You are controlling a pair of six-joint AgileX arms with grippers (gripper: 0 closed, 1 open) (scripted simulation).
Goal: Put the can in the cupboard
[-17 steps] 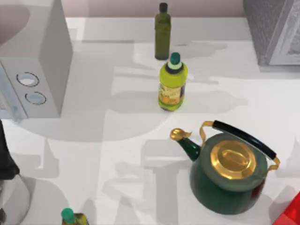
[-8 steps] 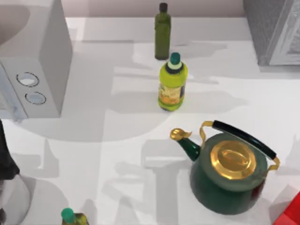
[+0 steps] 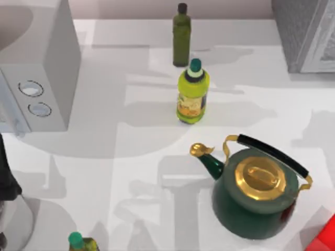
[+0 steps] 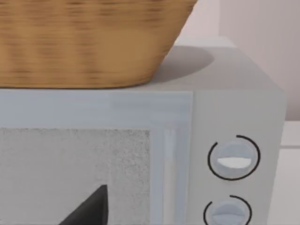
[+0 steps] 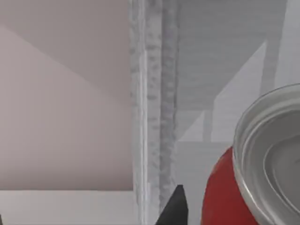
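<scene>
Of the right fingers [image 5: 174, 208], one dark tip showed in the right wrist view, just beside the red wall of the can [image 5: 225, 197]; I could not tell whether they pinched it or stood spread. The can sat close under that camera, its silver rimmed top turned toward the lens, and behind it rose a speckled grey upright edge of the cupboard [image 3: 298, 31] with a pale wall next to it. In the top view the cupboard stood at the far right corner of the surface [image 3: 104, 172], its pale framed door facing inward.

Of the left fingers [image 4: 91, 211], one dark tip showed in front of the speckled door of the light grey box [image 3: 49, 68]; whether they were spread or pressed together could not be told. A woven basket [image 4: 89, 42] rested on top of that box, and its two round knobs [image 4: 233, 158] sat one above the other beside the door. The left arm [image 3: 6, 172] stood at the left edge.

A dark green bottle [image 3: 181, 34] stood upright at the far side, a yellow bottle [image 3: 192, 94] nearer, and a green kettle [image 3: 254, 201] with a gold lid nearer again. The red can [image 3: 325, 238] lay at the near right corner.
</scene>
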